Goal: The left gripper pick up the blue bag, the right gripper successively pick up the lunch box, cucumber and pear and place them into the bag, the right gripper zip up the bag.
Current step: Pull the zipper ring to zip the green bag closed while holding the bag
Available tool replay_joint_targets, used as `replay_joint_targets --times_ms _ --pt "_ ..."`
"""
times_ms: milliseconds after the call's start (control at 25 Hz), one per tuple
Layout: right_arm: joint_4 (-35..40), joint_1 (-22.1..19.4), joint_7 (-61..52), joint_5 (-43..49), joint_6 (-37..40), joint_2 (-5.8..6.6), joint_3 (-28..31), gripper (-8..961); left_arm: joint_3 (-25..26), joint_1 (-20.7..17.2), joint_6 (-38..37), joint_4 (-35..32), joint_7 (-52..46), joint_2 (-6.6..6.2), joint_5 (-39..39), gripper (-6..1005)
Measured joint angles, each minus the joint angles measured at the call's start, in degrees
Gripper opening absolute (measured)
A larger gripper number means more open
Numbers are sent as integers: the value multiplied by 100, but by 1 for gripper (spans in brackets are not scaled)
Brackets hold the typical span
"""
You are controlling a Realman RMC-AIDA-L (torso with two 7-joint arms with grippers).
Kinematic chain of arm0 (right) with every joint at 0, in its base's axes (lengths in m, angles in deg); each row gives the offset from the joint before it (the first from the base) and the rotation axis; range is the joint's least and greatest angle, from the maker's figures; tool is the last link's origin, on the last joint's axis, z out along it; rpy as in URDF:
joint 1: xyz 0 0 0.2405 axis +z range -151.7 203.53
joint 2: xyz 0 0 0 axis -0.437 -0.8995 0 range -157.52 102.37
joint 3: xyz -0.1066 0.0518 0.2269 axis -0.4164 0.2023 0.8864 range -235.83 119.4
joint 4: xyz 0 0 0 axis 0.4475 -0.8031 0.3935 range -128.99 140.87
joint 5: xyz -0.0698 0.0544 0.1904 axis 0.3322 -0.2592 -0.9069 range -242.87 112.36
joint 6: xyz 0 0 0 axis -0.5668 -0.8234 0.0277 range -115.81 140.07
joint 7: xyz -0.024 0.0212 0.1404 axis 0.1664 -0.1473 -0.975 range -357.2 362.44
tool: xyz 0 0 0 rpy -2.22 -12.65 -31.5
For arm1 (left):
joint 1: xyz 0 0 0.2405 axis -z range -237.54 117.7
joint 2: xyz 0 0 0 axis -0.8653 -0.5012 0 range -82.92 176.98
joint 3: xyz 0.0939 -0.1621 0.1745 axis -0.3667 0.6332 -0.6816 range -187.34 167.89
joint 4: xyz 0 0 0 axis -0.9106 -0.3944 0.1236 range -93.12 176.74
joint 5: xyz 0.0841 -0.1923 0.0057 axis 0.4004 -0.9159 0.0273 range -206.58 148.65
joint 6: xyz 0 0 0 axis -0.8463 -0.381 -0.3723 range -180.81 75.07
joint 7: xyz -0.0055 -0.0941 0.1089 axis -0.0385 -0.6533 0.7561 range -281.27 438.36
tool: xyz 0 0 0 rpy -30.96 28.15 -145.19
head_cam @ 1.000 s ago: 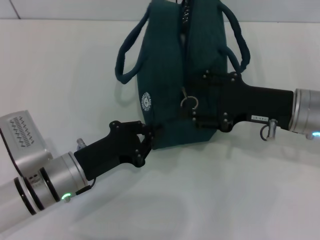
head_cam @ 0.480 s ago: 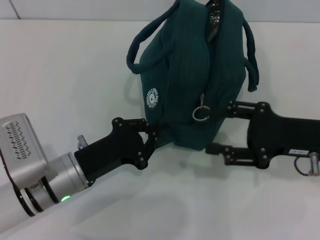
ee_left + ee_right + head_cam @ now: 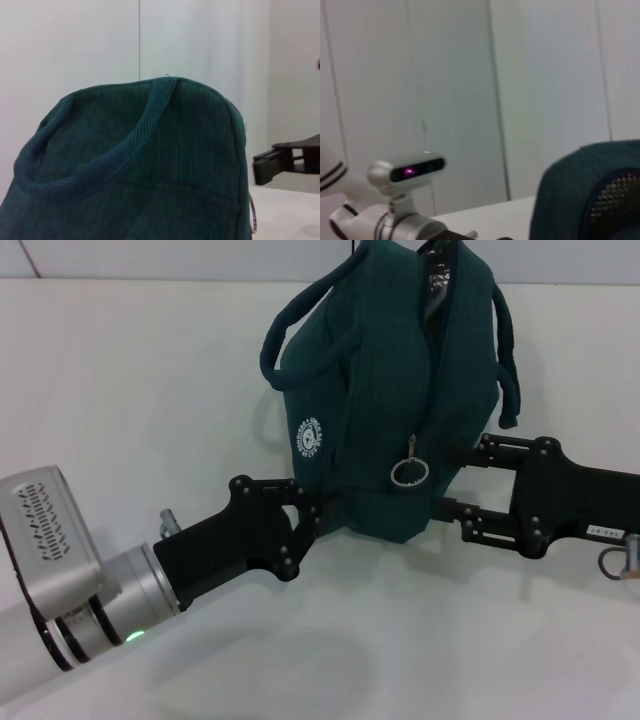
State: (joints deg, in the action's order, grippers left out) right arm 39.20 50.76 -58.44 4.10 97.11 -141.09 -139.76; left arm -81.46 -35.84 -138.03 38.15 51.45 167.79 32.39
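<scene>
I see my left gripper (image 3: 312, 520) clamped on the blue bag (image 3: 390, 400) at its seven o'clock corner; the bag stands at twelve o'clock on the table (image 3: 130, 390). My right gripper (image 3: 455, 485), jaws spread, sits at its four o'clock beside the zipper ring (image 3: 408, 472); no food shows, so packing looks finished and zipping seems left.

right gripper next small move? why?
Probably ease the right gripper toward the zipper ring and close on it. Its jaws stand open beside the blue bag, the ring hangs free just off its tips, and the left gripper pinches the bag's lower edge, steadying it.
</scene>
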Motion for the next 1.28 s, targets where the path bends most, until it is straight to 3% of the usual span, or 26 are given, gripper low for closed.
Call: replay_joint_targets --times_ms 160,640,1120,1280 --pt "-4 -2 -50 14 -210 -37 0 603 -12 48 0 5 15 3 -1 54" --pt "0 360 -502 622 -640 -154 -18 579 -155 140 1 3 23 0 -2 54" --pt "78 373 -426 639 -859 -178 22 554 -156 140 0 18 29 1 -16 55" --pt "75 391 -157 634 -877 -194 22 401 -155 140 0 21 29 1 -14 55"
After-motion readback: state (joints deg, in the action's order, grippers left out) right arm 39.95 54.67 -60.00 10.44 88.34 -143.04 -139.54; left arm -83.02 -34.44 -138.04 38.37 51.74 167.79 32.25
